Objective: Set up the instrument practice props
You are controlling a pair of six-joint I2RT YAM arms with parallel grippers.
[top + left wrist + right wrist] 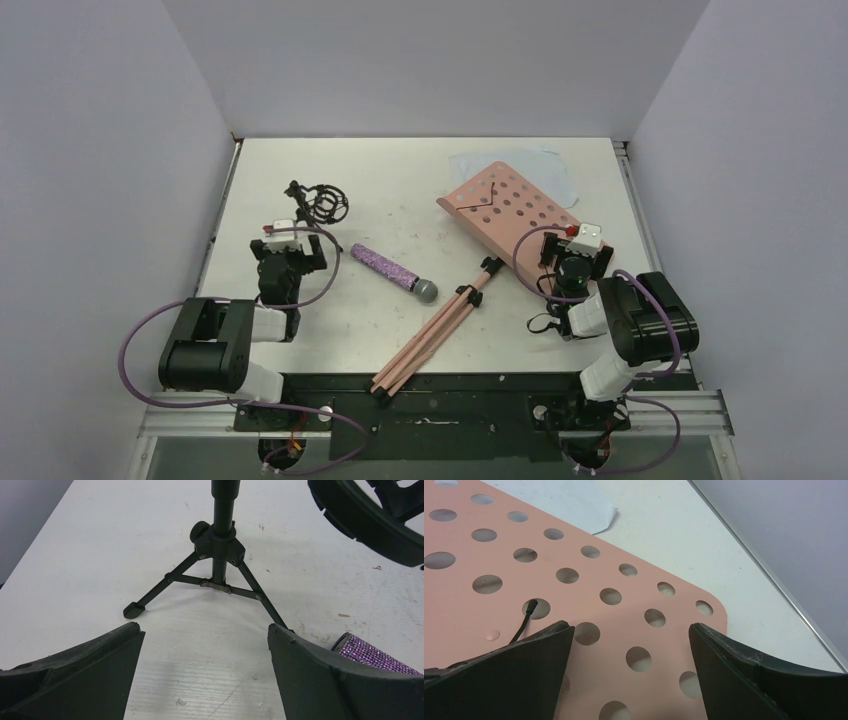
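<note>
The pink music stand lies flat, its perforated desk [515, 208] at the back right and its folded legs [430, 335] pointing to the near edge. White sheet-music pages [520, 162] lie partly under the desk. The purple glitter microphone [392, 271] lies mid-table. The small black tripod mic holder [318, 203] stands at the back left. My left gripper [285, 232] is open and empty, just short of the tripod's legs [210, 577]. My right gripper [575, 240] is open and empty over the desk's near right corner [624, 615].
The table's right edge has a metal rail [630, 190]. Grey walls close in the back and both sides. A sheet corner [574, 507] shows beyond the desk in the right wrist view. The microphone's purple end [372, 652] lies by my left gripper's right finger.
</note>
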